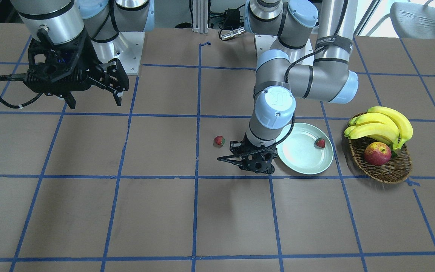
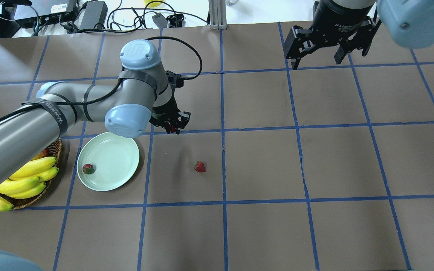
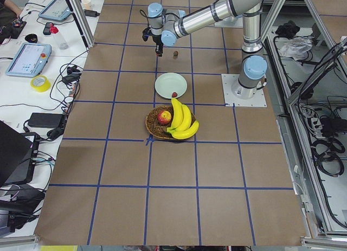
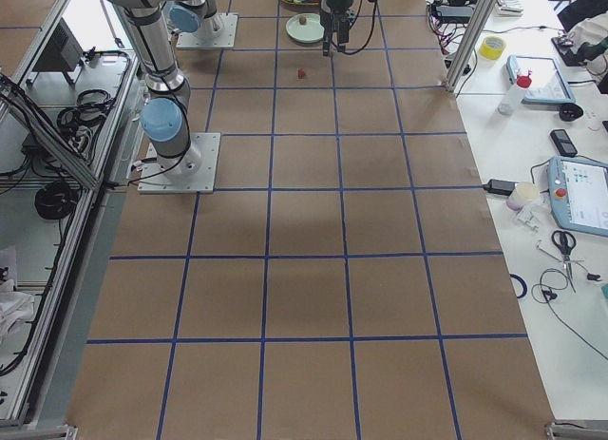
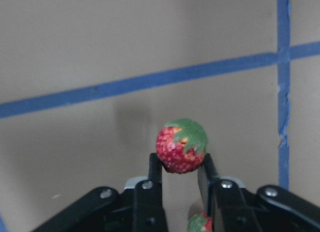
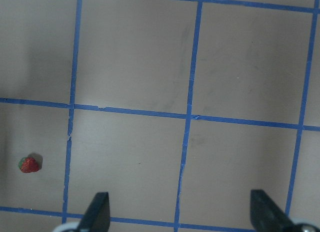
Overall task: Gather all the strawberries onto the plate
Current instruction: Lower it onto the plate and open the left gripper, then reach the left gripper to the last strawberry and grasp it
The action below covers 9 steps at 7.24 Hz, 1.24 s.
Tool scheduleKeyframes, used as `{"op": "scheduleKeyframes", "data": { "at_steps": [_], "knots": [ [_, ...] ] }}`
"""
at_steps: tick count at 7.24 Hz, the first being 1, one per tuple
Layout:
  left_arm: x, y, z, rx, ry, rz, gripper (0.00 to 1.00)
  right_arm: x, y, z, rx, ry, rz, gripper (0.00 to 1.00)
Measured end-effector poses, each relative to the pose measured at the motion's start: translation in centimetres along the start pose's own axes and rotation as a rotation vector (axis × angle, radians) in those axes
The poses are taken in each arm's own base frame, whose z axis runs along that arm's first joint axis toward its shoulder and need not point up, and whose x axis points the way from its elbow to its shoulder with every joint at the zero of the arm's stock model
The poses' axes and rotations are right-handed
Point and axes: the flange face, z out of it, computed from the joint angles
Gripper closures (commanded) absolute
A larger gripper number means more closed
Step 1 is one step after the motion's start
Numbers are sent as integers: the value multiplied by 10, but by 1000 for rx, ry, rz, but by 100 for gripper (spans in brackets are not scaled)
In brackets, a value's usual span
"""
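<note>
My left gripper is shut on a strawberry, red with a green cap, held above the brown table. In the overhead view the left gripper hangs just beyond the plate's far right rim. The pale mint-green plate holds one strawberry near its left rim. Another strawberry lies loose on the table to the right of the plate, also seen in the right wrist view. My right gripper hangs open and empty, high over the table.
A brown wicker basket with bananas and a red-yellow apple stands right beside the plate. Blue tape lines grid the tabletop. The arm bases stand at the robot's edge.
</note>
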Motion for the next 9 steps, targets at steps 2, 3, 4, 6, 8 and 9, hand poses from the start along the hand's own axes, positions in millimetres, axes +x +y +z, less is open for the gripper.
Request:
{"op": "scheduleKeyframes", "data": {
  "at_steps": [2,3,4,6,8,9],
  "knots": [
    [-84,7,-11,-85,7,-30,100,0,0,0,-1,1,0,0],
    [-127,18,-4,-135,28,-57,100,1,0,0,-1,1,1,0],
    [-159,32,9,-180,49,-83,54,1,0,0,-1,1,1,0],
    [-187,53,30,-236,74,-116,0,1,0,0,-1,1,1,0],
    [-186,56,26,-232,74,-112,0,0,0,0,-1,1,0,0],
    [-177,51,14,-207,61,-101,0,0,0,0,-1,1,1,0]
  ]
}}
